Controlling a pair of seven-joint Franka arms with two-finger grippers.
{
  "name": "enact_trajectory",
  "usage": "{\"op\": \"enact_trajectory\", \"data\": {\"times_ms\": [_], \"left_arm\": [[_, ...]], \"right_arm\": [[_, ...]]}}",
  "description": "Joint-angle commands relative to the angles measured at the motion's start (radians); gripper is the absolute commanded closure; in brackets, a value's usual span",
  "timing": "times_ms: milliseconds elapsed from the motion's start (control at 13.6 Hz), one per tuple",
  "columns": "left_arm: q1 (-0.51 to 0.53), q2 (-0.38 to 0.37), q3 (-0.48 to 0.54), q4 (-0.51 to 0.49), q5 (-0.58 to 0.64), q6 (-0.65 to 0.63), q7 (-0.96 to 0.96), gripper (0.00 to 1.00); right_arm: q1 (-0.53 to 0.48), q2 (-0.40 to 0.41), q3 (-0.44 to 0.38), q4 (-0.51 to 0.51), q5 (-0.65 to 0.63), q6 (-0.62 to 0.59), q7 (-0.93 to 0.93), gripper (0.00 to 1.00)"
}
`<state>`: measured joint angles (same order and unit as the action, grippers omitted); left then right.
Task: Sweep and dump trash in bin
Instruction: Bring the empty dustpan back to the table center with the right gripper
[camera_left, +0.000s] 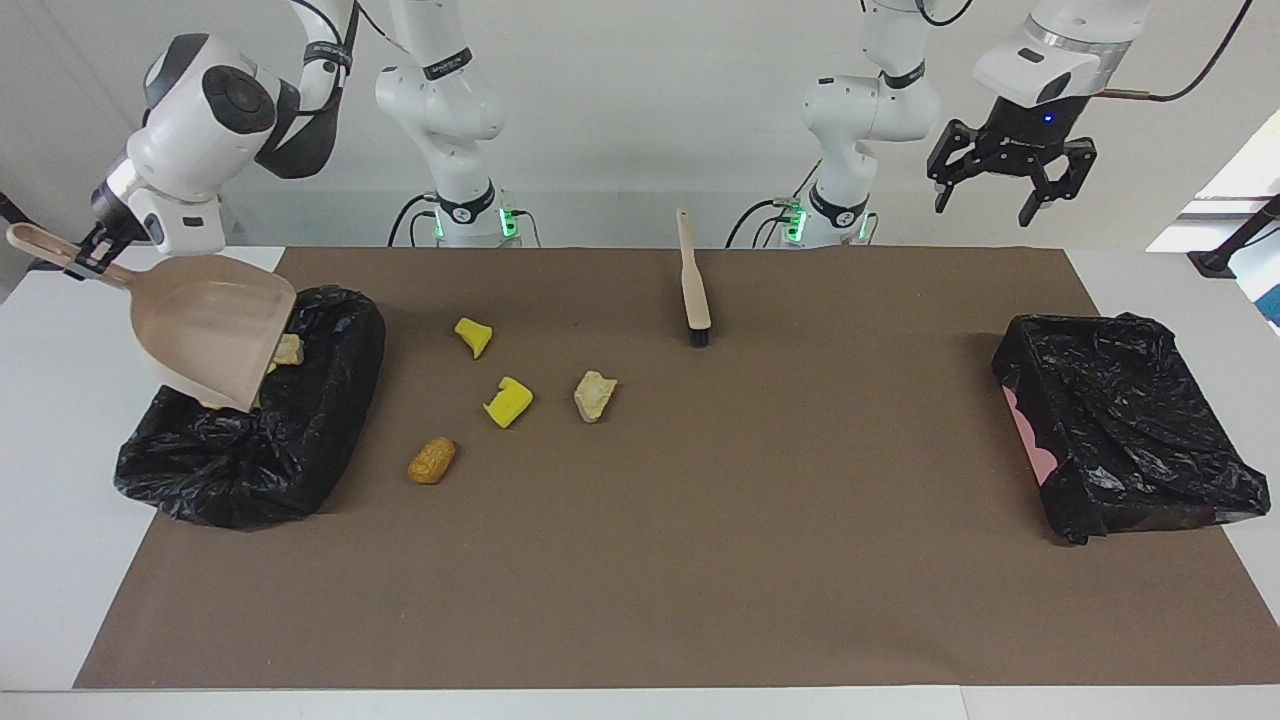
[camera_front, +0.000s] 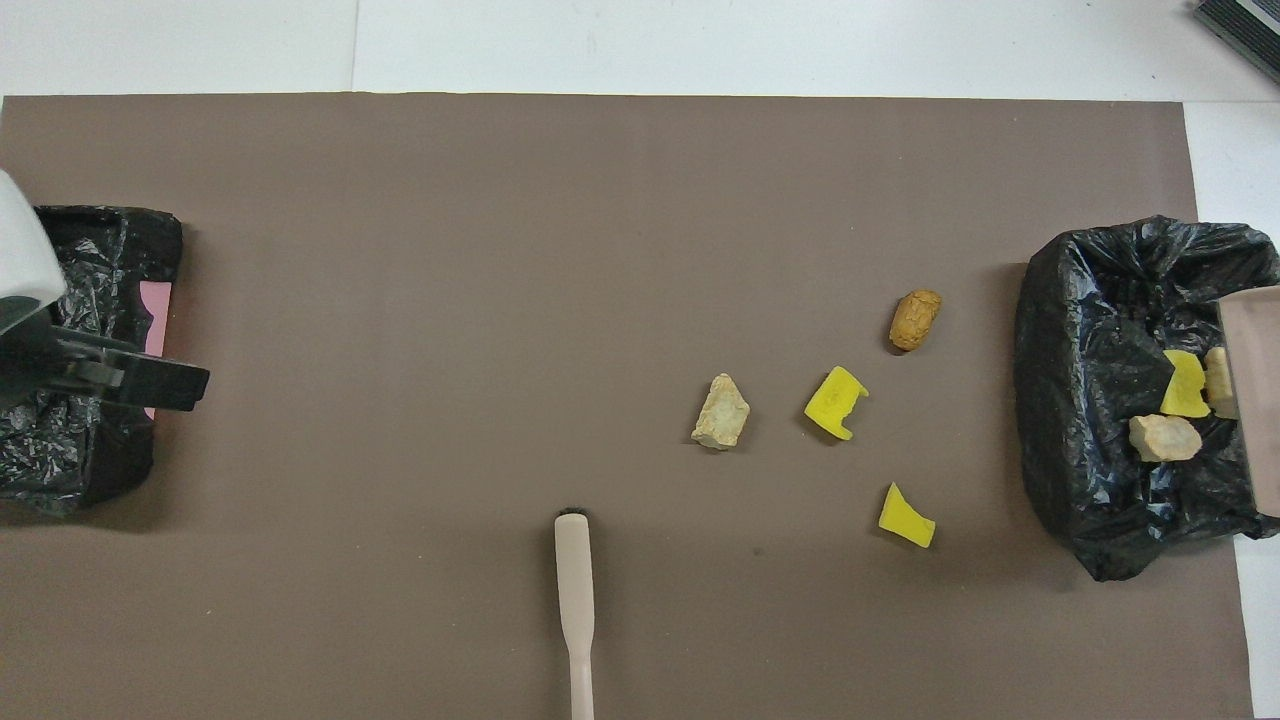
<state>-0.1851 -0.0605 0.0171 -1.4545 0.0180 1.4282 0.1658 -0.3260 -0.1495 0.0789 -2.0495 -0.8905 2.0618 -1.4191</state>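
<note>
Right gripper (camera_left: 82, 258) clamped on the dustpan (camera_left: 215, 340) handle, pan tipped over the bin (camera_left: 300, 440) at the right arm's end; three trash lumps (camera_front: 1165, 437) inside the bin, four (camera_left: 508, 402) on the mat beside it; left gripper (camera_left: 1010, 185) wide open, empty, raised over the second bin (camera_left: 1120, 420); brush (camera_left: 693, 285) lying near the robots.

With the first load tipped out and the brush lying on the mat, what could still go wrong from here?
1. The dustpan in the right hand hangs tilted over the lined bin; pulling away low might snag the loose liner.
2. Four pieces lie scattered on the mat, such as the orange-brown lump; one sweep could miss or scatter some.
3. The open left hand is raised, away from the brush, and must regrasp it.
</note>
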Motion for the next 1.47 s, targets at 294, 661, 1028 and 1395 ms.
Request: {"op": "enact_trajectory", "data": {"times_ms": [294, 661, 1028, 1395], "left_arm": [[0.105, 0.032, -0.014, 0.057, -0.090, -0.058, 0.040, 0.00], [0.098, -0.021, -0.016, -0.040, -0.041, 0.000, 0.054, 0.00], [0.108, -0.012, -0.016, -0.047, -0.041, 0.043, 0.052, 0.00], [0.105, -0.005, -0.016, -0.046, -0.009, 0.046, 0.046, 0.00]], "right_arm": [[0.119, 0.019, 0.002, 0.006, 0.417, -0.048, -0.020, 1.00], [0.221, 0.099, 0.004, 0.011, 0.596, -0.069, 0.178, 1.00], [0.362, 0.154, 0.005, 0.009, 0.694, -0.051, 0.530, 1.00], [0.502, 0.218, 0.005, 0.029, 0.783, -0.046, 0.985, 1.00]]}}
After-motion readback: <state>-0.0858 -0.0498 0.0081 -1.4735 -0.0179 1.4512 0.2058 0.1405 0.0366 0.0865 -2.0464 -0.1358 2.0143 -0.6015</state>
